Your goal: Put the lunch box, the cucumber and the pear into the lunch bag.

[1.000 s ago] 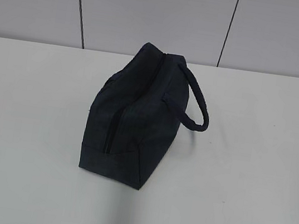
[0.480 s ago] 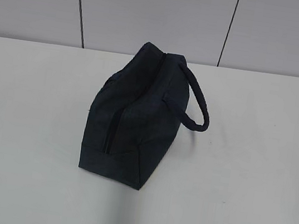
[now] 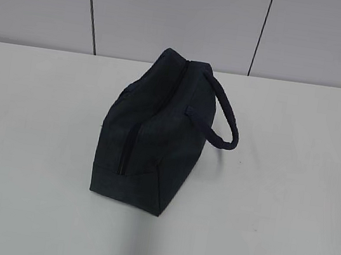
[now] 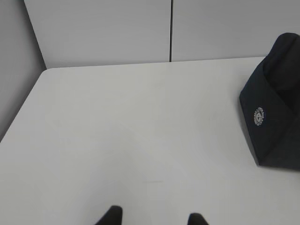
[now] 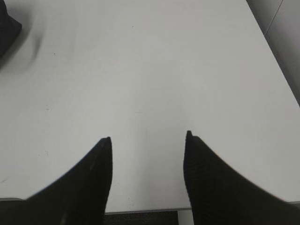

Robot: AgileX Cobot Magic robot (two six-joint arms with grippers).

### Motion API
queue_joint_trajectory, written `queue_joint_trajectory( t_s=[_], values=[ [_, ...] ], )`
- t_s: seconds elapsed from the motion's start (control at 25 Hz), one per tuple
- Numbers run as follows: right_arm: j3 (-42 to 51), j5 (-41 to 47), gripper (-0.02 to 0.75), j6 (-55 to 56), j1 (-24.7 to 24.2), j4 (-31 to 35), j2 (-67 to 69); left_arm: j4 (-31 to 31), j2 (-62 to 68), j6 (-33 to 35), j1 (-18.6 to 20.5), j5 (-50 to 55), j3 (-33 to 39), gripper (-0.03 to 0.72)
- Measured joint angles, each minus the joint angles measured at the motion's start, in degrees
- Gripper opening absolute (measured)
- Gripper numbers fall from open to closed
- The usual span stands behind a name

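Observation:
The dark navy lunch bag point(image 3: 154, 131) stands in the middle of the white table point(image 3: 290, 184), its zipper closed and its thick loop handle point(image 3: 225, 113) hanging to the right. It also shows at the right edge of the left wrist view point(image 4: 274, 112) and as a dark corner at the top left of the right wrist view point(image 5: 7, 30). My left gripper point(image 4: 152, 216) is open and empty, well left of the bag. My right gripper point(image 5: 148, 138) is open and empty over the table's near edge, right of the bag. The lunch box, cucumber and pear are out of view.
Grey panelled walls point(image 3: 175, 13) stand behind the table. The table's left edge point(image 4: 21, 110) and right edge point(image 5: 274, 56) show in the wrist views. Neither arm shows in the exterior view.

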Motion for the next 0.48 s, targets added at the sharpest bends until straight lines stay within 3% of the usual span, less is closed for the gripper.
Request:
queue_joint_trajectory(
  t_s=[0.48],
  values=[
    [0.0,0.0,0.391,0.0,0.0,0.0,0.0,0.0,0.0,0.0,0.0,0.0,0.0,0.246]
  ],
)
